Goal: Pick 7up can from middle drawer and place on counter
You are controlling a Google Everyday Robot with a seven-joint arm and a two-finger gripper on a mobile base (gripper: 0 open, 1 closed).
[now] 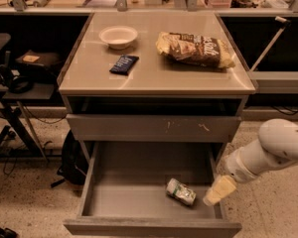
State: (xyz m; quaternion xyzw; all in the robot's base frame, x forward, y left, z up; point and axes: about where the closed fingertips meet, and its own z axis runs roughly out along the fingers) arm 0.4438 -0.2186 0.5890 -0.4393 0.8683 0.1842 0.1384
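The 7up can (181,191), whitish with green marks, lies on its side on the floor of the pulled-out middle drawer (151,228), towards the front right. My gripper (216,192) comes in from the right on a white arm. It hangs low over the drawer's right wall, a short way right of the can and not touching it. The beige counter (154,76) is the top of the cabinet above.
On the counter are a white bowl (118,35), a dark blue snack packet (123,64) and a chip bag (196,49). A shut drawer front with pale scratches (154,128) overhangs the open drawer. A dark side table (20,78) and cables stand at left.
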